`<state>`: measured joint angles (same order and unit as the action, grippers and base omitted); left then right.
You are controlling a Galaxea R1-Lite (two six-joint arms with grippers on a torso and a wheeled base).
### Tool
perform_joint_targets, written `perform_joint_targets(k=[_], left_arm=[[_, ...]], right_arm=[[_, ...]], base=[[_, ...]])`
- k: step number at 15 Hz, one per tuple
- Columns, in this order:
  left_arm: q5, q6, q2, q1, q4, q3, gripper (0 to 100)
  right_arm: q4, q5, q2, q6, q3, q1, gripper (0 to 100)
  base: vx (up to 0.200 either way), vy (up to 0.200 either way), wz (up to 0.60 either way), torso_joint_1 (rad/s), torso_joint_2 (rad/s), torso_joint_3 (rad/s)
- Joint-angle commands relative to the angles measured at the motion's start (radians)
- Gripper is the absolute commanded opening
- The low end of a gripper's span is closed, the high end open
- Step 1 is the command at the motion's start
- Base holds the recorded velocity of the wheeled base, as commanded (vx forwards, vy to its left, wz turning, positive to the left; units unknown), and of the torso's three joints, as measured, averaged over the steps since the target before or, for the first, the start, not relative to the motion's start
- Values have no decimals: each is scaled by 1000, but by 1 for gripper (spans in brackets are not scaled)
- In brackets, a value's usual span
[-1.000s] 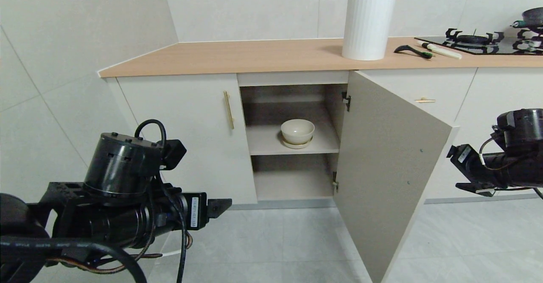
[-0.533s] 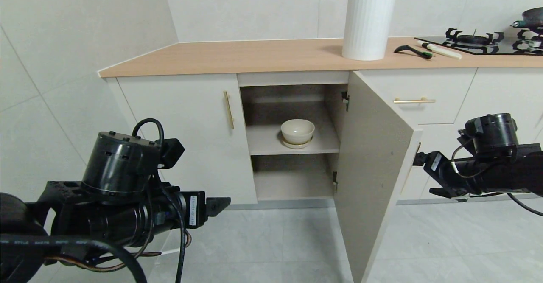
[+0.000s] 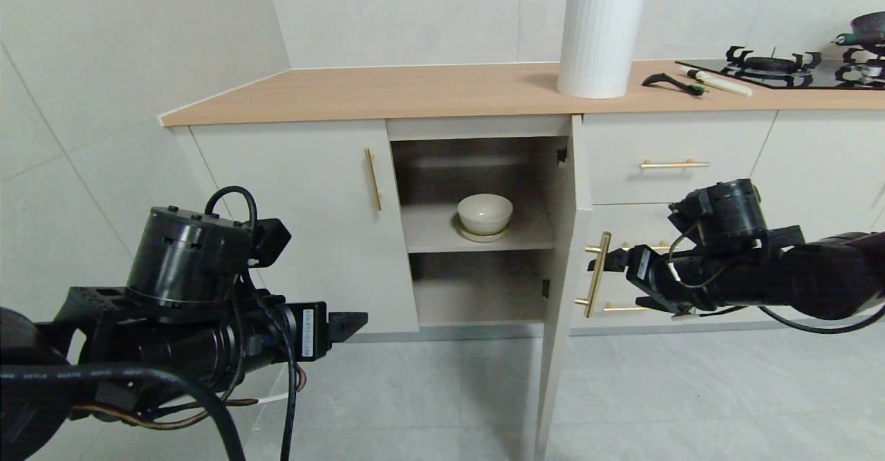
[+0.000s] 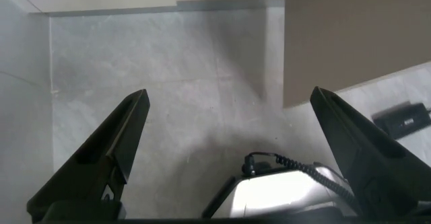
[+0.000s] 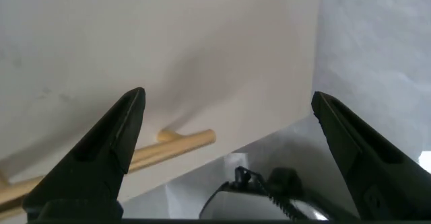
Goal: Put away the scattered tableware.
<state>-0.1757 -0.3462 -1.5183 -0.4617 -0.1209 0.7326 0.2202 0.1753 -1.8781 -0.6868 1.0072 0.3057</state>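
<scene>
head view shows the bowl [image 3: 485,213] sitting on the shelf [image 3: 442,236] behind the door [image 3: 567,240], so the right gripper [image 3: 608,262], spread wide open just outside the door, should push it shut softly.

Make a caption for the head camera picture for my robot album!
A bowl sits on the shelf while the robot's open right hand hovers by the gold handle of the cabinet door.

Matt cabinet, brass-look handle

Just before the right gripper [image 5: 227,126], the door handle [image 5: 176,145] looks like satin brass-coloured metal on a smooth, matt beige cabinet door [image 5: 135,42]. Beyond this door, the bowl [image 3: 485,213] is glossy cream ceramic.
</scene>
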Motion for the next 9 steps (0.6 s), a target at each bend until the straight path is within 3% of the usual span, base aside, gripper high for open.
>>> perform_joint_targets(k=[1,9], left_arm=[[-13,1,1,20,0,10,100],[-96,18,7,25,0,19,100]], right_arm=[[1,-2,-111,15,100,55,100],[-5,-45,-269,132,314,90,100]], base=[[0,0,0,0,0,0],[0,0,0,0,0,0]])
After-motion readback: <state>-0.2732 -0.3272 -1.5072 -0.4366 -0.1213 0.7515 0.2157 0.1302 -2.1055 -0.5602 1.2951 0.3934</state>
